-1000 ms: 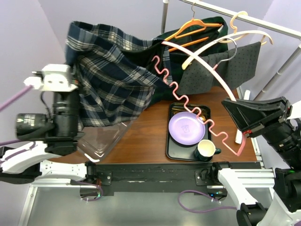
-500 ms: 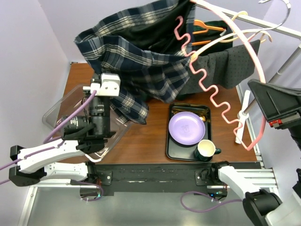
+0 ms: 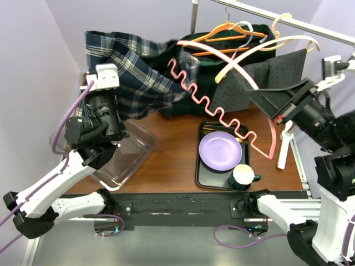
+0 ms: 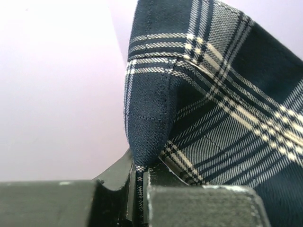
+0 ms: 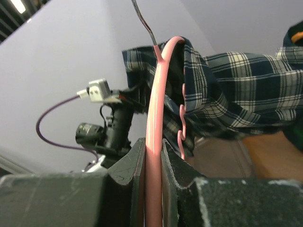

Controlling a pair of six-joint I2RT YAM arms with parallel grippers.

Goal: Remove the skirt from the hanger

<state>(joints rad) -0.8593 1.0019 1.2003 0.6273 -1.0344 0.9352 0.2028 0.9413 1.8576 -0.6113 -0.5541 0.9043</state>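
Observation:
The navy plaid skirt (image 3: 130,69) hangs in the air at the back left, stretched between my left gripper and the pink hanger. My left gripper (image 3: 104,84) is shut on a folded edge of the skirt (image 4: 151,123), with cloth pinched between its fingers (image 4: 118,182). The pink hanger (image 3: 222,113), with its wavy lower bar, slants from the skirt down toward the tray. My right gripper (image 5: 154,156) is shut on the hanger's smooth pink arm (image 5: 156,94). The skirt (image 5: 227,90) still drapes around the hanger's far end.
A clear plastic bin (image 3: 125,160) sits at the front left. A black tray (image 3: 201,176) holds a purple plate (image 3: 220,151) and a dark mug (image 3: 242,176). Orange (image 3: 227,34) and cream hangers (image 3: 288,40) and a grey dotted garment (image 3: 260,77) hang on the rail (image 3: 310,25).
Skirt and hanger are still held high. The left gripper has pulled its skirt edge left and back, and the right gripper has swung the hanger a little left and back.

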